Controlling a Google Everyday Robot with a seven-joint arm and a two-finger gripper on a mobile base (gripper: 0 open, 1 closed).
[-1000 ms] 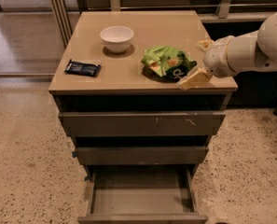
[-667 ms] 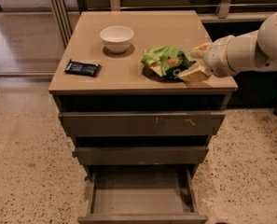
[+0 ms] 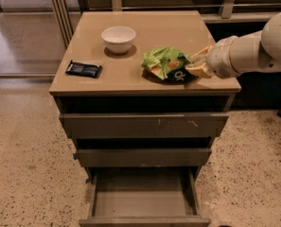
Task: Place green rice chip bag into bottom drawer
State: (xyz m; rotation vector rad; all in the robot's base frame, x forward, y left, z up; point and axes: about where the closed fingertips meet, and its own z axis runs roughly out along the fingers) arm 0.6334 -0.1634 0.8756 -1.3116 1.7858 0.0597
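Observation:
The green rice chip bag [image 3: 164,63] lies crumpled on the cabinet top [image 3: 144,30], near its front right. My gripper [image 3: 197,63] comes in from the right on a white arm [image 3: 253,51]. Its tan fingers [image 3: 202,54] pinch the bag's right edge by the dark patch with white letters. The bag still rests on the top. The bottom drawer [image 3: 142,219] is pulled out at the foot of the cabinet, with its plain grey inside showing.
A white bowl [image 3: 118,38] stands at the back left of the top. A small dark packet [image 3: 84,69] lies at the front left. The top drawer [image 3: 144,125] and middle drawer [image 3: 142,157] are slightly out. Speckled floor surrounds the cabinet.
My gripper stayed at the bag's right edge and its fingers drew closer together around it. The bag stays on the top.

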